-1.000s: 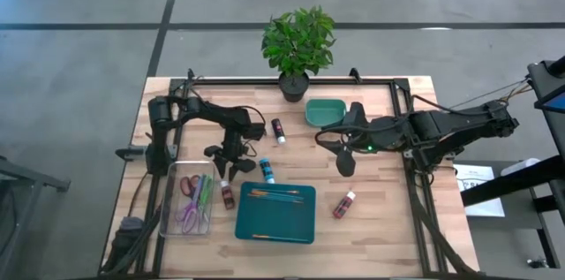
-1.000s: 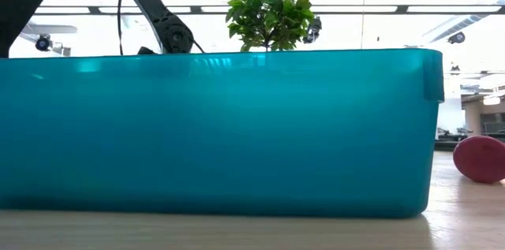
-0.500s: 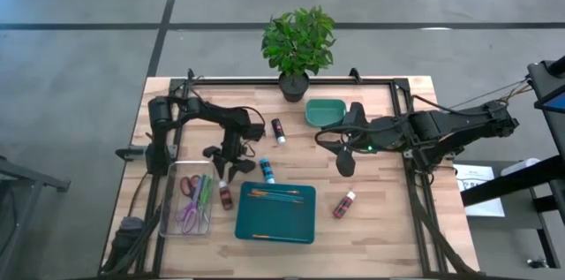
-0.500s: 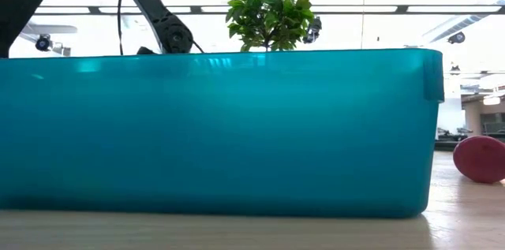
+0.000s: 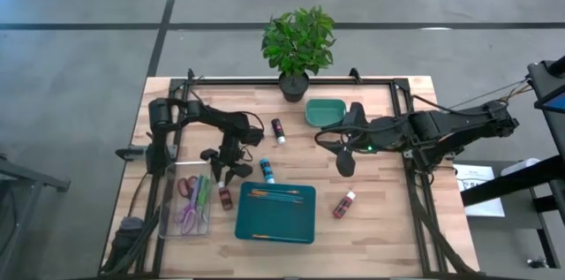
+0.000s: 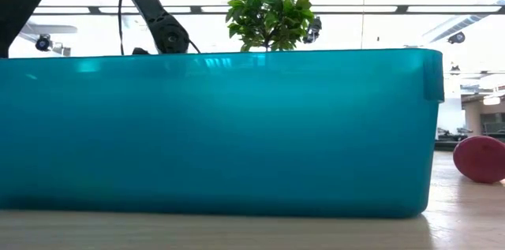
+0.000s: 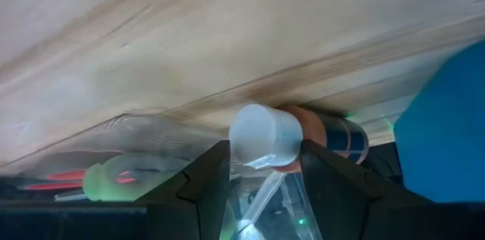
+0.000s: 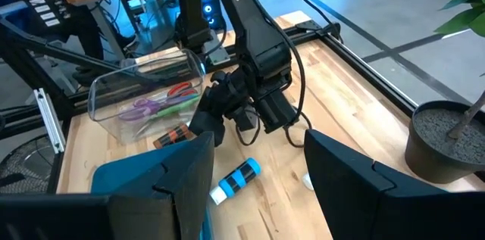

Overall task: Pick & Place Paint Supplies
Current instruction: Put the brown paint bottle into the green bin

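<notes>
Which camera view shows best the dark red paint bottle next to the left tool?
The left wrist view: the dark red paint bottle is near the middle of the frame, white cap between the left tool's open fingers. The high view shows it small, between clear container and teal tray. The right wrist view glimpses it. The low view hides it.

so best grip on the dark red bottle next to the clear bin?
Take the dark red bottle across its round body just behind the white cap, from straight above. It lies flat between the clear bin and teal tray. The left gripper already straddles the cap, open.
</notes>
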`<state>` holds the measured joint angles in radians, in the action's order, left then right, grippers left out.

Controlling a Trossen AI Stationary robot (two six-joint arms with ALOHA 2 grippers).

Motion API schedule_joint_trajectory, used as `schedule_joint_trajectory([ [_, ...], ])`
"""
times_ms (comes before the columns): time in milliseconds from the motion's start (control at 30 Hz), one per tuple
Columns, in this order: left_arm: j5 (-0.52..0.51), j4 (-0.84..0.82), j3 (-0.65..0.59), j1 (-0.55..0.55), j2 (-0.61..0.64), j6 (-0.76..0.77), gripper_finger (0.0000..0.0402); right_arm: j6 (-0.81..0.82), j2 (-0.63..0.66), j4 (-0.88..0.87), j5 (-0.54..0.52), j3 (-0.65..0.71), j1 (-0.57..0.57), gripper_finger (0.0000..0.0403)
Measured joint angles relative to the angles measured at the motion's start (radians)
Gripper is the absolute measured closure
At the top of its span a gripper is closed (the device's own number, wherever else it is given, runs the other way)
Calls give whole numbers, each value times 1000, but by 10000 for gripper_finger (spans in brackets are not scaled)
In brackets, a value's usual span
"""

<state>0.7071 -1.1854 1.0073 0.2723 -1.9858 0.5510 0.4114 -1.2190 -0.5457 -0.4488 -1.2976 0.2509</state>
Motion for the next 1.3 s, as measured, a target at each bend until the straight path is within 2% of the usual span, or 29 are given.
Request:
schedule_joint_trajectory([
  [433,23,15,0,-15,0,-1,231,15,0,0,2,6,0,199],
  [767,26,127,1,-17,0,55,231,31,0,0,4,11,6,199],
  [1200,38,124,1,-18,0,56,232,41,0,0,4,11,7,199],
  [1300,38,123,1,-18,0,56,245,42,0,0,4,11,7,199],
])
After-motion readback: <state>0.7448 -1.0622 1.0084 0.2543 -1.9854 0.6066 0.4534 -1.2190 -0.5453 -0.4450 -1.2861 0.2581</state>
